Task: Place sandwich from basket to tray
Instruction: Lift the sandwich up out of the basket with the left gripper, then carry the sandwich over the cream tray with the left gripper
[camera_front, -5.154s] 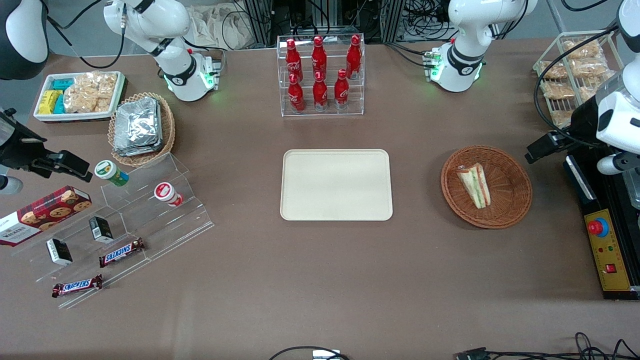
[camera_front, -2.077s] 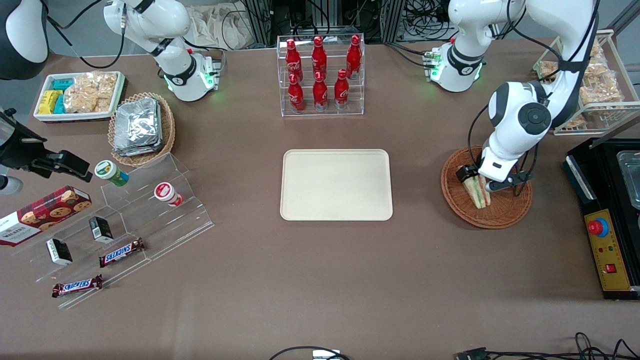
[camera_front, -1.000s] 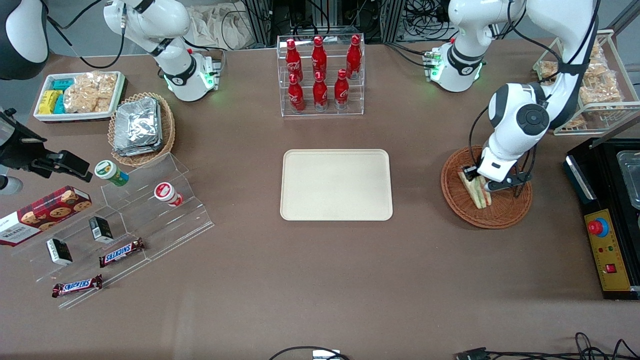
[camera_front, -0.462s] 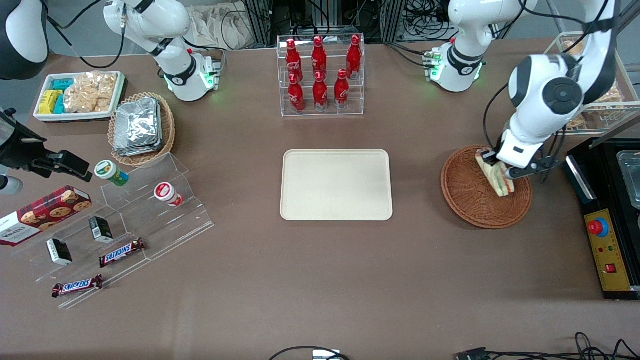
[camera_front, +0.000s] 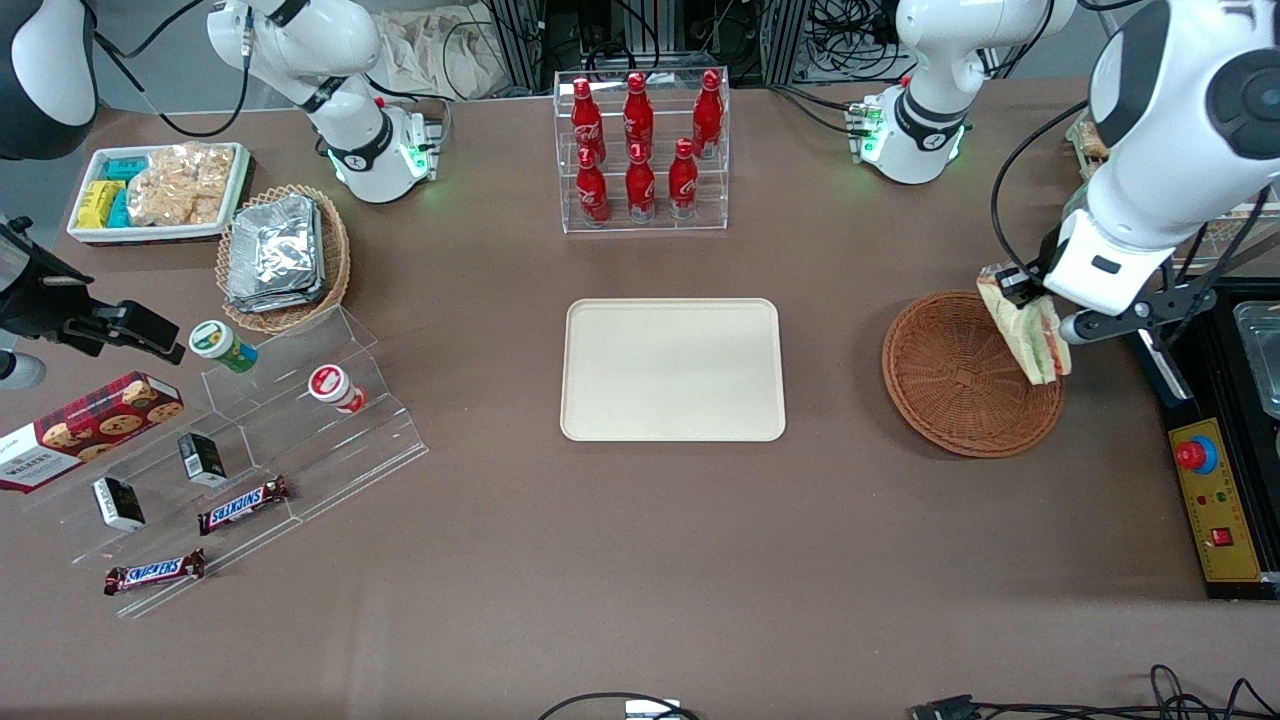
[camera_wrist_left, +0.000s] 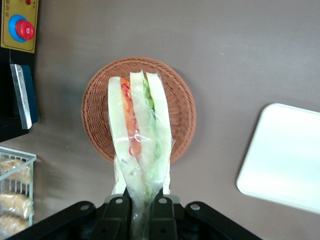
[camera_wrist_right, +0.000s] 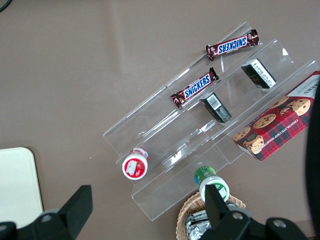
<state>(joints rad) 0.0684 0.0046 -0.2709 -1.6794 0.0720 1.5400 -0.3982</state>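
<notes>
My left gripper (camera_front: 1035, 308) is shut on the sandwich (camera_front: 1028, 332), a pale bread wedge with green, red and orange stripes in clear wrap. It holds it in the air above the rim of the round brown wicker basket (camera_front: 955, 385), at the side toward the working arm's end. In the left wrist view the sandwich (camera_wrist_left: 139, 140) hangs from the gripper (camera_wrist_left: 141, 210) over the empty basket (camera_wrist_left: 177, 105). The cream tray (camera_front: 672, 369) lies flat at the table's middle, empty; it also shows in the left wrist view (camera_wrist_left: 282, 155).
A clear rack of red bottles (camera_front: 640, 150) stands farther from the camera than the tray. A black control box with a red button (camera_front: 1205, 480) lies beside the basket at the working arm's end. A wire rack of snack bags (camera_front: 1200, 230) stands near there.
The gripper came down into the basket, shut on the sandwich, and lifted it up and toward the working arm's end. The basket is now empty.
</notes>
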